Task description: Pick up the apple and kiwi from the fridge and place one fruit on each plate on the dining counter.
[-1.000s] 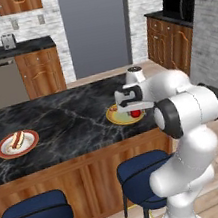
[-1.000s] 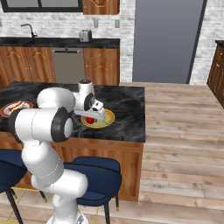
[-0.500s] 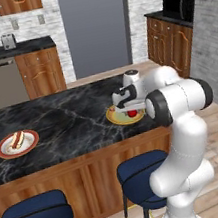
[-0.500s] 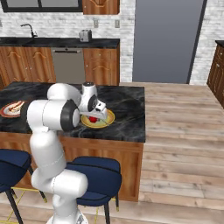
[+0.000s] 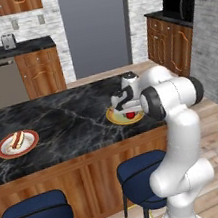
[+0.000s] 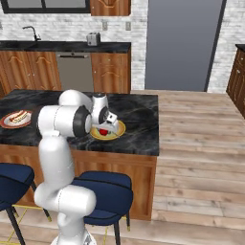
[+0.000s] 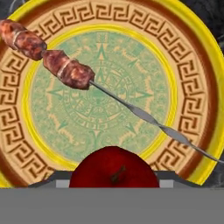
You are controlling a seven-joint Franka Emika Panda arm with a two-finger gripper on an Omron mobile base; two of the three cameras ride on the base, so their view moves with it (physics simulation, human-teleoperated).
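Hand view cuts off the lower part of the glossy red round apple [image 7: 114, 168] behind the grey gripper, but the finger tips beside it are visible; the gripper [image 5: 128, 111] is open around the apple, just over the yellowish-tan patterned plate [image 7: 183, 65]. Whether the fruit touches the plate cannot be made out. A metal skewer of browned meat chunks [image 7: 68, 70] lies across that plate, its far end cut off. In both base views the white arm covers part of the plate on the black white-veined marble dining counter [image 5: 68, 123]. Well apart to the left sits a white red-rimmed plate [image 5: 4, 152] holding a sausage in a bun [image 5: 17, 140]. Blue stools [image 6: 103, 191] stand at the near side, the slate-grey fridge [image 5: 96, 27] far behind.
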